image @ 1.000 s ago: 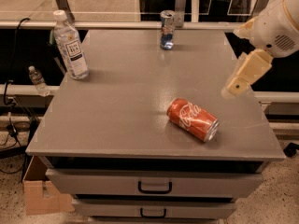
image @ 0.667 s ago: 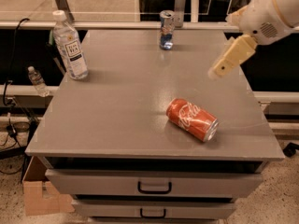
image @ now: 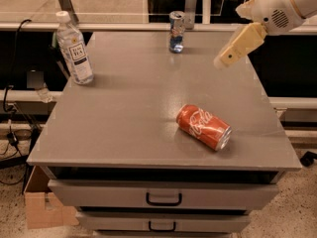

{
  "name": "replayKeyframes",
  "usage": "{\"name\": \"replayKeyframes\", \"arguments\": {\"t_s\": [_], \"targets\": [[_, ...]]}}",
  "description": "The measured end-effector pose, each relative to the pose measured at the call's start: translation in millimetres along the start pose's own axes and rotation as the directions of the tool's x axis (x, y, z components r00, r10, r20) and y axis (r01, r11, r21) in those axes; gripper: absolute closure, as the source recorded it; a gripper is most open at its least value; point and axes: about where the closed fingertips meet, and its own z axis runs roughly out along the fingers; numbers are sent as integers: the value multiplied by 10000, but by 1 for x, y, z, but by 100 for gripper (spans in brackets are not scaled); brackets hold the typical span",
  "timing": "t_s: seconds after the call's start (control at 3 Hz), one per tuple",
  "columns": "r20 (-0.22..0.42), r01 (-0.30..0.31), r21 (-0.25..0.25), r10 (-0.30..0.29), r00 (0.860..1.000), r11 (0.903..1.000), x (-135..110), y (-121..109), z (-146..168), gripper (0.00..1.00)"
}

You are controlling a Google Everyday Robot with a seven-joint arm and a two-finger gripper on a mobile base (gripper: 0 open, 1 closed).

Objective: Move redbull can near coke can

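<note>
The redbull can [image: 176, 32] stands upright at the far edge of the grey table [image: 119, 113], slim, blue and silver. The coke can [image: 204, 127] lies on its side at the front right of the table, red with white script, its silver end toward the front right. My gripper [image: 221, 62] hangs above the table's right side on a beige link from the white arm [image: 280, 4]. It is to the right of the redbull can, nearer than it, and touches neither can.
A clear water bottle [image: 74, 48] with a white cap stands at the far left of the table. Drawers with dark handles [image: 163, 199] sit under the tabletop. A cardboard box [image: 42, 207] and cables lie on the floor at the left.
My gripper has moved left and toward the far side of the table, closer to the redbull can. The cans and bottle have not moved.
</note>
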Motion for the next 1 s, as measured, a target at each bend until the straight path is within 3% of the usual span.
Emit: {"name": "replayKeyframes", "arguments": {"t_s": [0.33, 0.67, 1.0], "targets": [[658, -328, -221, 341, 9972, 9992, -8, -1, 25, 0], [1840, -627, -530, 715, 9803, 9966, -31, -15, 74, 0], [2514, -844, -446, 929, 9634, 9954, -45, -39, 118, 0]]}}
